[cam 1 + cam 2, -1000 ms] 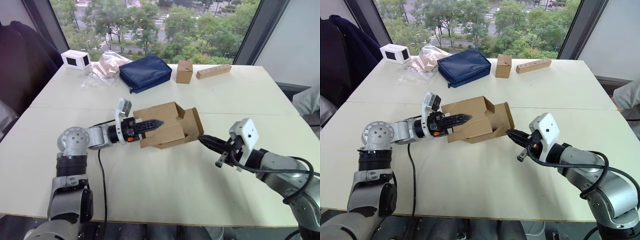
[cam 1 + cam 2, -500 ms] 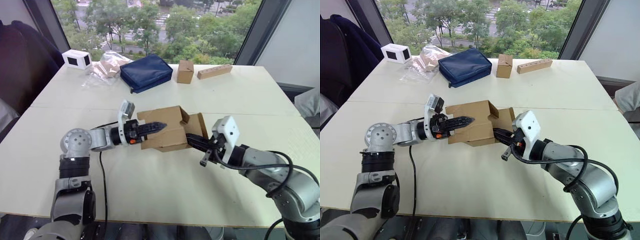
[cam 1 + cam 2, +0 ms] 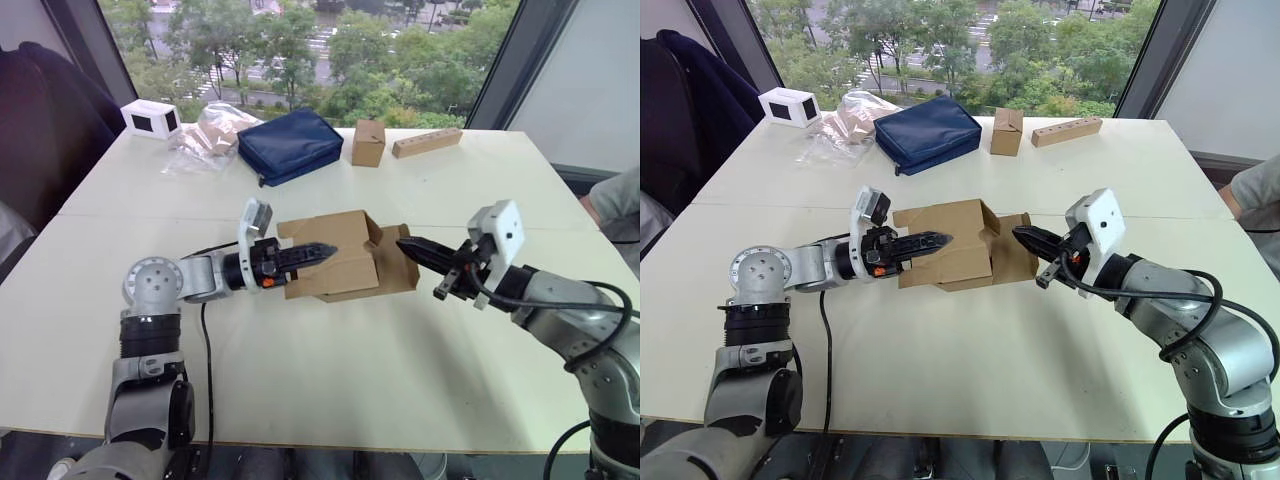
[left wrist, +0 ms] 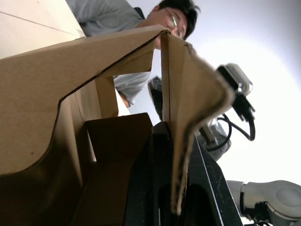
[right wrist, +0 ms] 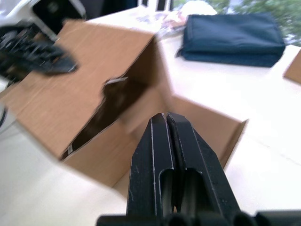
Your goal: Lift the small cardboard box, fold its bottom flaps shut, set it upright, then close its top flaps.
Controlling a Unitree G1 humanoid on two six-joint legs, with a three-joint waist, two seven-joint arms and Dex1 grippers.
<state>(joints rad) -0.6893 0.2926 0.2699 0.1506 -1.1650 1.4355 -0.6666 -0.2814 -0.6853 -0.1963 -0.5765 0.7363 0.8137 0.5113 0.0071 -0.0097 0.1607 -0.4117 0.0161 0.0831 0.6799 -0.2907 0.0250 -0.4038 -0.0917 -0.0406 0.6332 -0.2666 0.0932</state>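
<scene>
left gripper (image 3: 318,249) clamped on a wall of the small cardboard box (image 3: 335,268) on its side, right gripper (image 3: 408,246) fingers pressed together, empty, by its open flaps.

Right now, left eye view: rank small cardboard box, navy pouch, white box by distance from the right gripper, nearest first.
1. small cardboard box: just to the robot's left of the right gripper, whose tip is at its open flaps.
2. navy pouch: farther back on the table, toward the window.
3. white box: far back-left corner.
</scene>
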